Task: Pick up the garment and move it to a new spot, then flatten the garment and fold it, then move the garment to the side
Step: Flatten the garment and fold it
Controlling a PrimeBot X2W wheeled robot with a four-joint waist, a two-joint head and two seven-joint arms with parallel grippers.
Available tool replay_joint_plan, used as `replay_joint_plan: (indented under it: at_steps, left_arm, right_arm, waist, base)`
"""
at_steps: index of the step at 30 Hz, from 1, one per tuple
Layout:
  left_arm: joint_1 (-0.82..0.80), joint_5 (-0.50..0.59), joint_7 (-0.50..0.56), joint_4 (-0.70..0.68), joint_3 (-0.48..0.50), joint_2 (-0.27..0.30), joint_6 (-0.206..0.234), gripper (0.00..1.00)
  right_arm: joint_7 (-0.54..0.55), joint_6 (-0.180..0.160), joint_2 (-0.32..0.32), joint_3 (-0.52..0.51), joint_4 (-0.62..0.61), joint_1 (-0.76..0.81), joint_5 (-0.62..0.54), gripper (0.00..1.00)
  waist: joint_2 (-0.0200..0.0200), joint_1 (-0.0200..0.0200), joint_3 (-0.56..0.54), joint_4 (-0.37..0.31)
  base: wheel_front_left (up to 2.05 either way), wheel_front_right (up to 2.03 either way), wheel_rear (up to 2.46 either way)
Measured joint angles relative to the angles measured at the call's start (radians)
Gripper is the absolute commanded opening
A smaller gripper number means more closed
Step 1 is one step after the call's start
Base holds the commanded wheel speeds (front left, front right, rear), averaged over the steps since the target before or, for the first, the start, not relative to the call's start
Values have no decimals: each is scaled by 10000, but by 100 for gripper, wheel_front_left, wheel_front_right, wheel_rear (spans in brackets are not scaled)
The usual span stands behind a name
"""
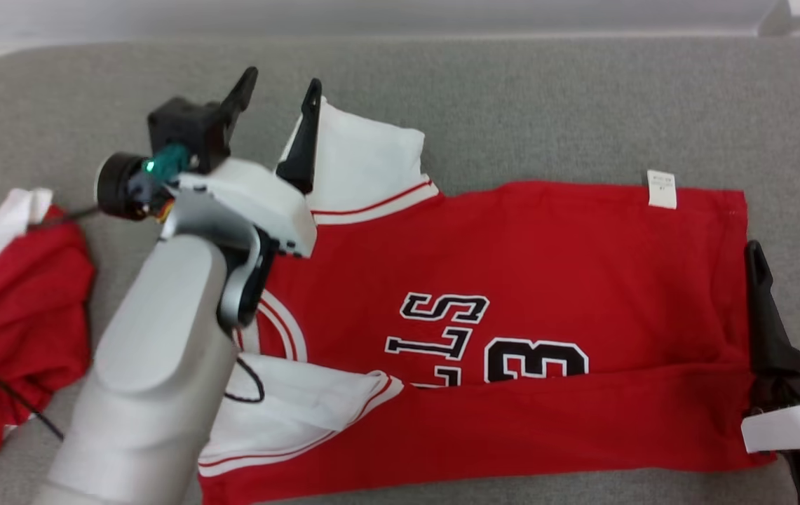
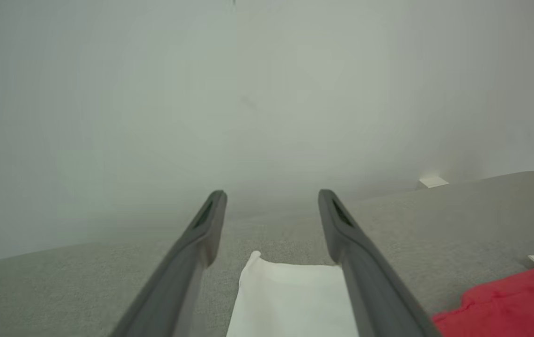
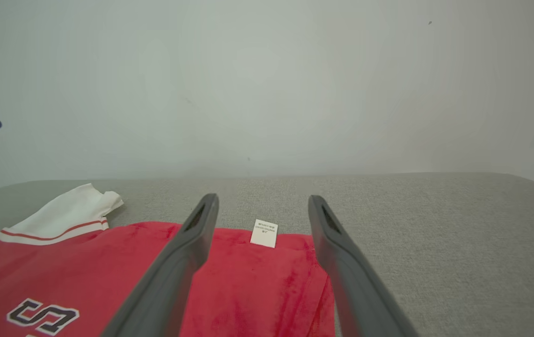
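A grey padded surface (image 1: 547, 105) runs before me, with a pale wall (image 2: 267, 93) behind it. The red garment (image 1: 547, 266) lies flat on it, its long axis across me: collar (image 1: 286, 324) to my left, hem (image 1: 736, 294) to my right, the near edge folded over. My left gripper (image 1: 282, 81) hangs over the far white sleeve (image 1: 364, 161), fingers spread and holding nothing; the sleeve lies just below and between them. My right gripper (image 1: 785, 245), also spread and empty, sits just beside the hem. The far side looks next to fold, I judge, so each arm takes its own end. Another red garment (image 1: 14, 315) lies bunched far left.
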Motion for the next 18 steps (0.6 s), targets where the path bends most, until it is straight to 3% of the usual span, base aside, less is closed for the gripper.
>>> replay_joint_plan:
  at_steps: [8,11,16,17,18]
  left_arm:
    - [-2086,-115,163,4491,-71,-161,-594,100]
    - [-2532,-192,276,5662,-33,-155,-677,100]
    - [-3282,-640,702,6964,81,-190,-1269,100]
    - [-3380,-679,729,7124,69,-199,-1375,1]
    - [-3455,-679,694,7235,42,-207,-1436,0]
  right_arm:
    - [-142,0,-169,522,293,-686,121,100]
    - [-165,0,-234,598,476,-809,169,100]
    - [-228,0,-456,543,928,-1013,268,100]
    - [-236,0,-533,504,1074,-1117,278,100]
    - [-251,0,-600,460,1229,-1229,282,100]
  waist:
    - [0,1,1052,-467]
    - [0,1,1285,-674]
    - [0,0,1458,-863]
    - [0,0,1467,-866]
    - [0,0,1471,-862]
  base:
    - [0,0,0]
    - [0,0,0]
    - [0,0,0]
    - [0,0,0]
    - [0,0,0]
